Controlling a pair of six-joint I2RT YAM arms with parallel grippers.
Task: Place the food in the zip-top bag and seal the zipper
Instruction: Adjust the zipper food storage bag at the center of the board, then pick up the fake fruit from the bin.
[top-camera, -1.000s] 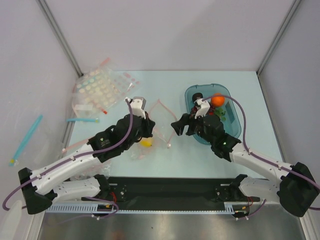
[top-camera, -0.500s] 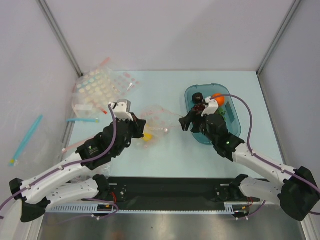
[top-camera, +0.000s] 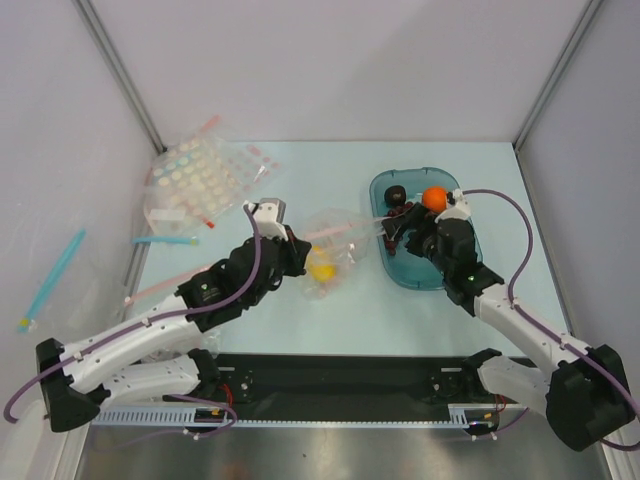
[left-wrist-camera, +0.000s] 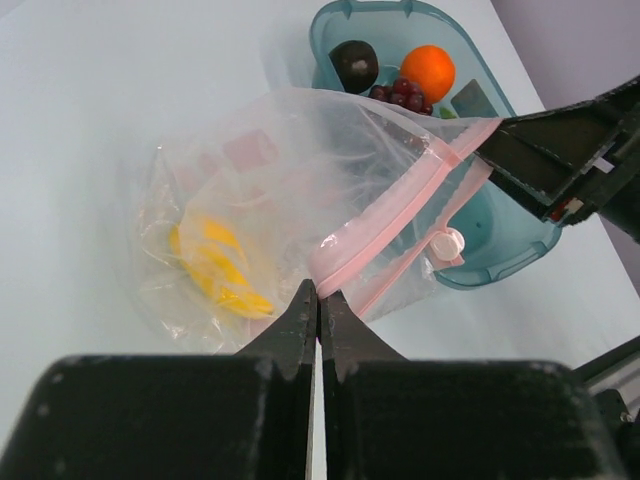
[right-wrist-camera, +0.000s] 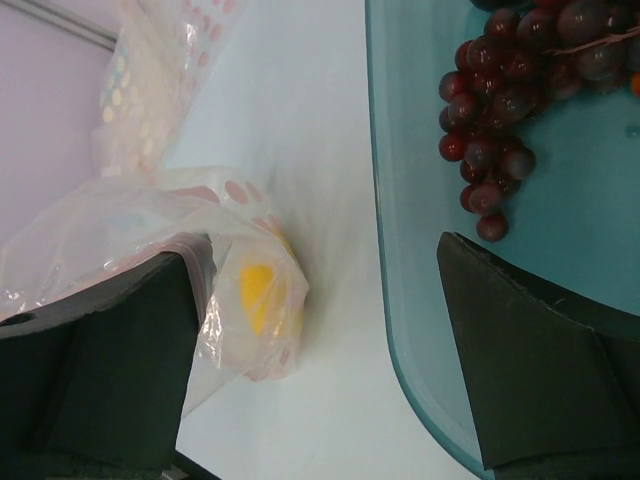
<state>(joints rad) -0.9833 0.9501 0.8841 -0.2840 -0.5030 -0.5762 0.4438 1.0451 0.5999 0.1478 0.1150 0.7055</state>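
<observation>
The small clear plastic zip-top bag (top-camera: 335, 250) is on the pale blue table (top-camera: 300, 320), about in the middle and just left of the teal plastic tray (top-camera: 470, 268), with its mouth turned to the tray. The pale pink press-seal zipper (left-wrist-camera: 400, 205) is seen parted, so the mouth is open. The left gripper (left-wrist-camera: 318, 296) is closed on the near end of this strip; whether one lip or both are pinched cannot be told. The right gripper (right-wrist-camera: 320, 255) is spread wide and nothing is held in it: one finger (right-wrist-camera: 110, 360) is at the bag mouth with plastic draped over it, and the other is over the tray. A yellow lemon-like toy piece (left-wrist-camera: 215, 265) is already inside the bag. The orange toy fruit (left-wrist-camera: 427, 72), the near-black plum (left-wrist-camera: 354, 64) and the dark purple grapes (right-wrist-camera: 505, 90) are in the tray. The step in hand is judged to be the opening of the mouth for the next fruit. To do it well, a firm and slightly raised pinch is needed from the left gripper, so that the mouth is not folded shut. The right finger should be drawn out slowly, so that the bag is not dragged. The grapes, near that gripper, could be taken next and dropped deep, past the strip.
</observation>
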